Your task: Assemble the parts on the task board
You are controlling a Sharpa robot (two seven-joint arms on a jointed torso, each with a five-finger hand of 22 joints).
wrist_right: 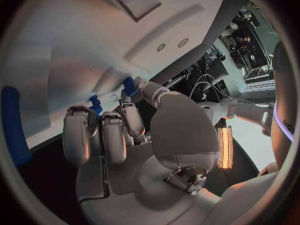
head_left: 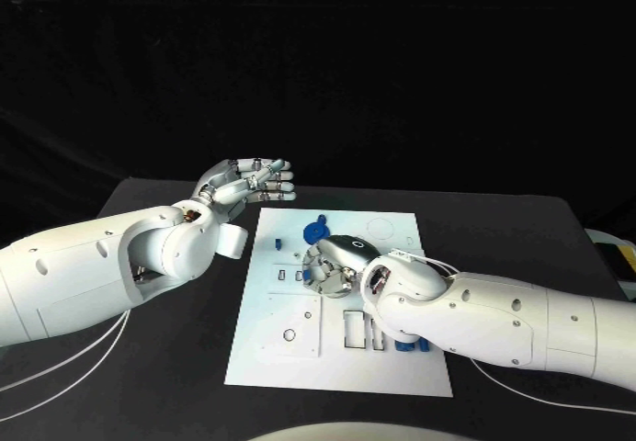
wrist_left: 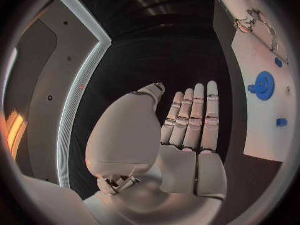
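Observation:
The white task board (head_left: pixel 272 354) lies mid-table. On its far part sit a blue gear (head_left: pixel 315 230) and a small blue part (head_left: pixel 276 244); the left wrist view shows the gear (wrist_left: pixel 264 85) and the part (wrist_left: pixel 281 122) too. My right hand (head_left: pixel 335 266) is curled down onto the board's middle. In its wrist view the thumb and a fingertip (wrist_right: pixel 132 116) pinch a small blue part (wrist_right: pixel 129 85), and a second blue piece (wrist_right: pixel 95 104) stands beside the other fingers. My left hand (head_left: pixel 252 184) hovers over the table beyond the board's far left corner, fingers (wrist_left: pixel 194 115) straight, holding nothing.
Another blue part (head_left: pixel 404 346) lies at the board's right front, tucked against my right forearm (head_left: pixel 504 317). A long blue piece (wrist_right: pixel 12 125) lies at the board's edge in the right wrist view. Bare black table (head_left: pixel 159 386) surrounds the board.

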